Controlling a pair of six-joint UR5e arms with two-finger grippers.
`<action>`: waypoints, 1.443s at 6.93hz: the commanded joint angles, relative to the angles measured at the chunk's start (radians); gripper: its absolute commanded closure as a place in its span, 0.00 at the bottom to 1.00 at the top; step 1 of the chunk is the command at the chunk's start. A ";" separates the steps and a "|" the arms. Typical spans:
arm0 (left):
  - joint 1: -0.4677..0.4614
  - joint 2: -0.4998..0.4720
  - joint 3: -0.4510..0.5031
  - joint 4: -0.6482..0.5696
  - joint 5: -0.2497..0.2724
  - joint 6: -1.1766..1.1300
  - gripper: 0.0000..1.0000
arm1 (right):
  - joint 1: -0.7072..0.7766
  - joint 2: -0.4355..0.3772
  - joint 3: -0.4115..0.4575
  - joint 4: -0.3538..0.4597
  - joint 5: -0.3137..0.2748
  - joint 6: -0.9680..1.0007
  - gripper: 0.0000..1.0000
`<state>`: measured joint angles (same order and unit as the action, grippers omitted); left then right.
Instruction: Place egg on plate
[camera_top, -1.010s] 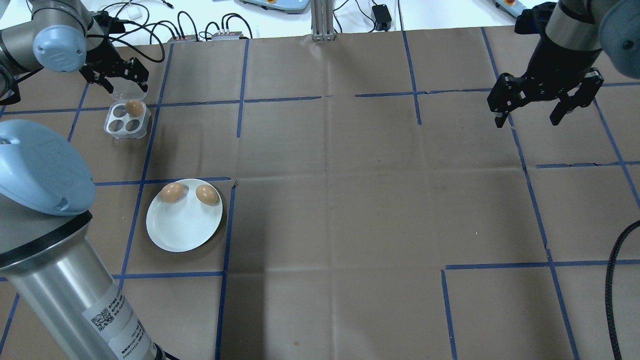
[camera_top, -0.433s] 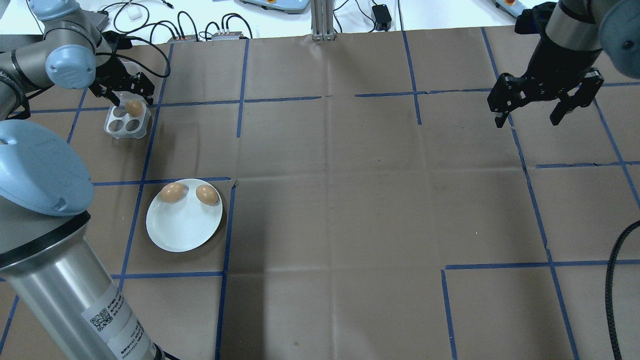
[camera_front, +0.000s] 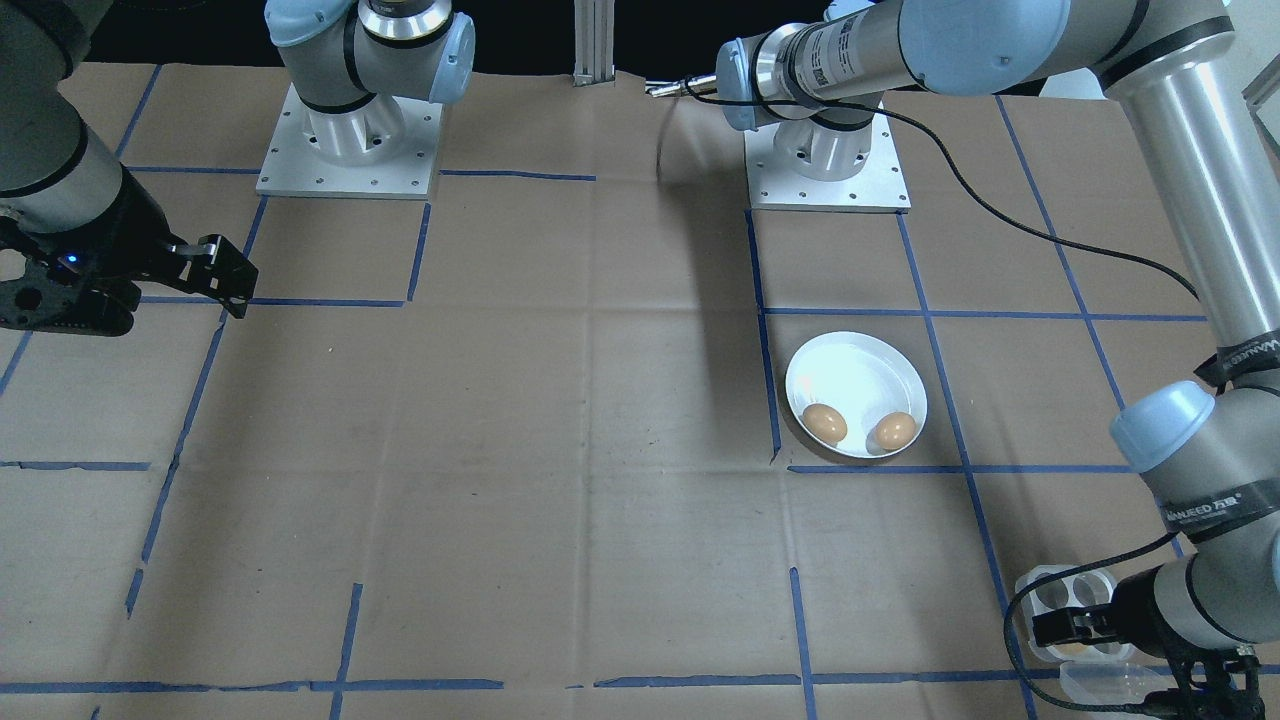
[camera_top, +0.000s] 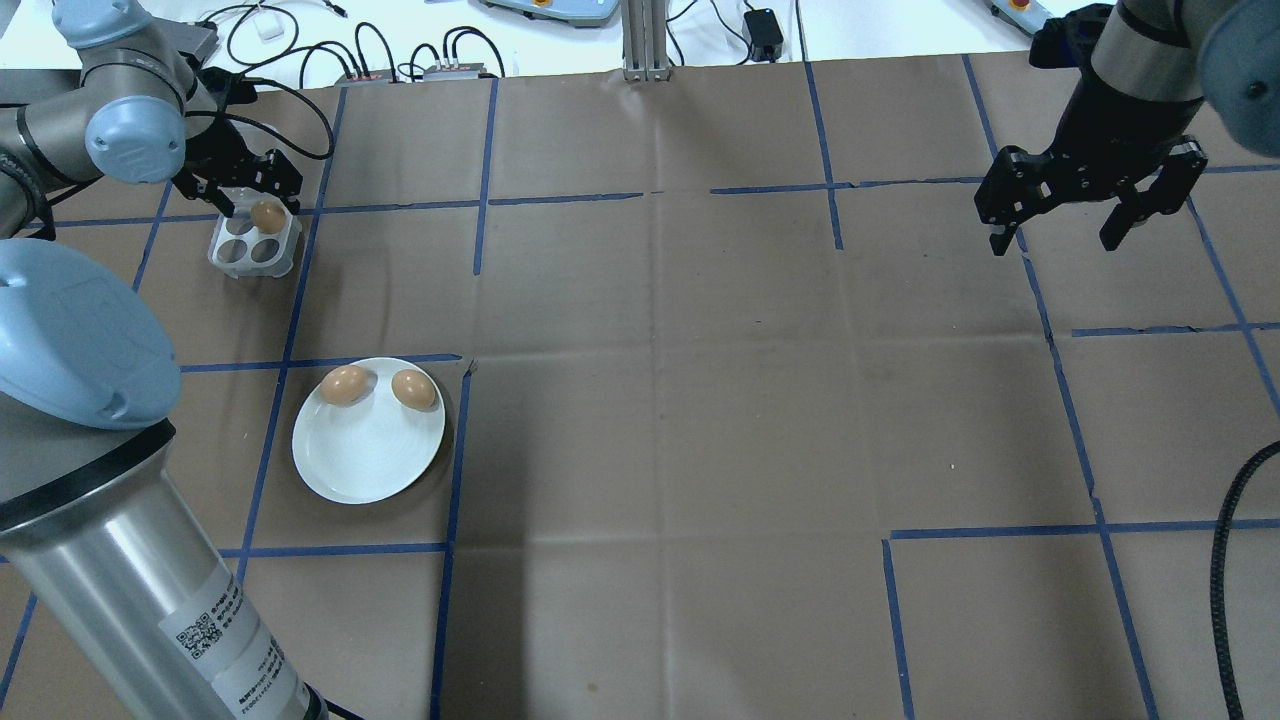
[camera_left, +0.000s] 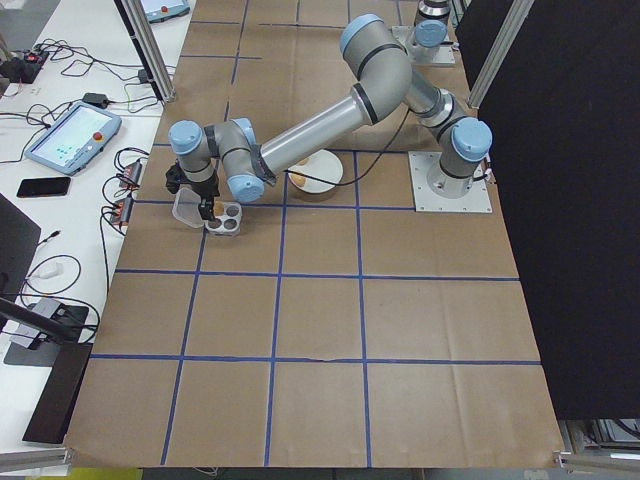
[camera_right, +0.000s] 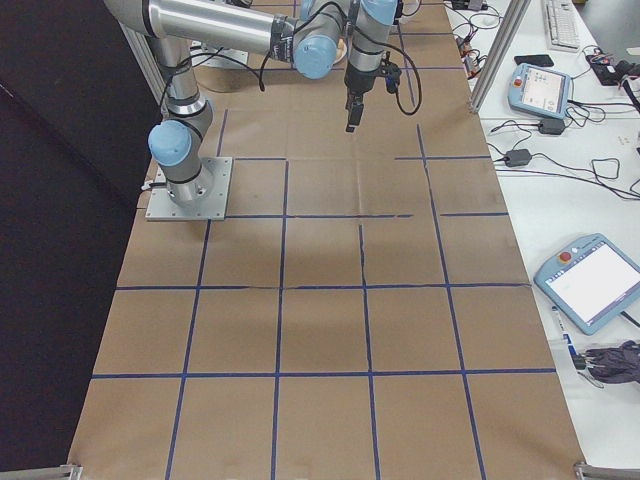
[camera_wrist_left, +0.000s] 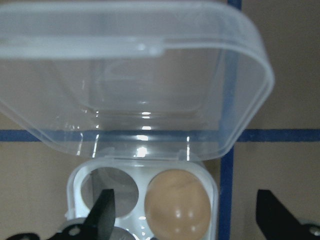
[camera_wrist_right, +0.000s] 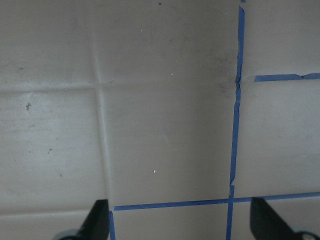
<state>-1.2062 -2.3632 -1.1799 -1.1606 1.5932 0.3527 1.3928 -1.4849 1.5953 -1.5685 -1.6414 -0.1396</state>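
The left gripper (camera_top: 252, 178) hangs at the upper left of the overhead frame, its jaws spread wide and holding nothing, poised just over the one egg (camera_top: 267, 217) left in the clear egg tray (camera_top: 254, 240). In the left wrist view that egg (camera_wrist_left: 177, 207) sits low and centre in the tray's right-hand cup, with one black fingertip (camera_wrist_left: 102, 212) at the lower left and the other at the lower right, so the jaws straddle it without touching; I'd say the gap is set that wide so the fingers can drop either side of the shell. The tray's clear lid (camera_wrist_left: 135, 75) stands folded back across the top of that frame, out of the fingers' way. Lower in the overhead frame, well apart from the tray, the white plate (camera_top: 365, 465) already carries two brown eggs (camera_top: 345, 384) side by side along its upper rim, leaving bare plate below them for a third. Far off at the upper right, the right gripper (camera_top: 1070, 235) hovers over bare brown paper, jaws apart and empty, seemingly parked clear of the work.
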 joint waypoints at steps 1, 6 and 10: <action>0.004 0.013 -0.018 -0.005 0.002 0.000 0.12 | 0.000 0.000 0.000 -0.001 0.000 0.000 0.00; 0.004 0.018 -0.029 -0.001 0.002 -0.001 0.46 | 0.000 0.000 0.000 0.001 0.000 0.000 0.00; 0.004 0.030 -0.033 -0.004 0.004 -0.003 0.62 | 0.000 0.000 0.000 0.001 0.000 0.000 0.00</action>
<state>-1.2032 -2.3397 -1.2108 -1.1620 1.5964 0.3509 1.3929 -1.4849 1.5953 -1.5686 -1.6414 -0.1396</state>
